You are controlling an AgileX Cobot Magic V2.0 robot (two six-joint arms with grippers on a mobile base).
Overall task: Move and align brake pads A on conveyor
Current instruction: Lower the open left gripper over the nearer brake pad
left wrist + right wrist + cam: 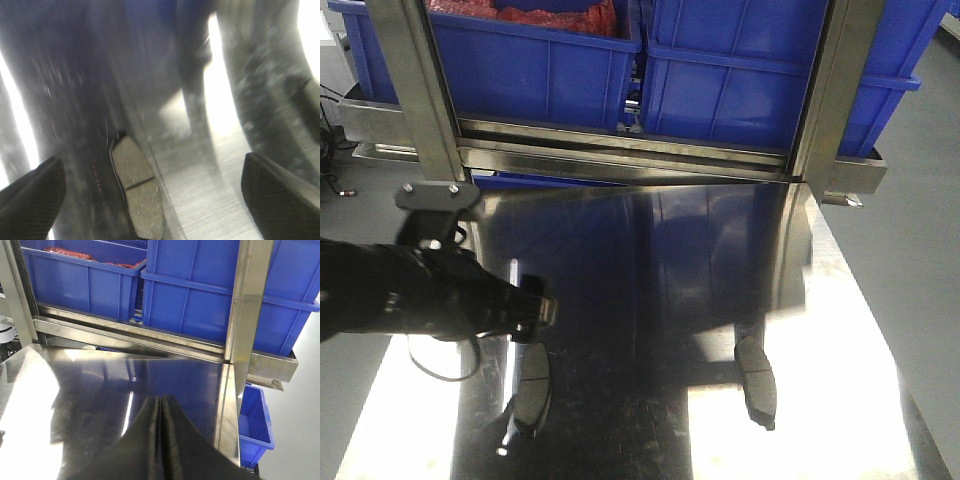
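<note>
Left gripper (150, 165) fingers spread apart over one brake pad (137, 195) on the steel table (670, 260). Right gripper (160, 402) pressed together, empty.

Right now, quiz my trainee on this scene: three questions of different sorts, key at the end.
1. Fill in: the left claw hangs open over a brake pad that lies on the shiny ____.
2. How many brake pads show in the front view? A one, B two, C four.
3. True or false: the right claw is shut on a brake pad.
Key: 1 steel table. 2 B, the left pad and the right pad. 3 false, it is shut on nothing.
</note>
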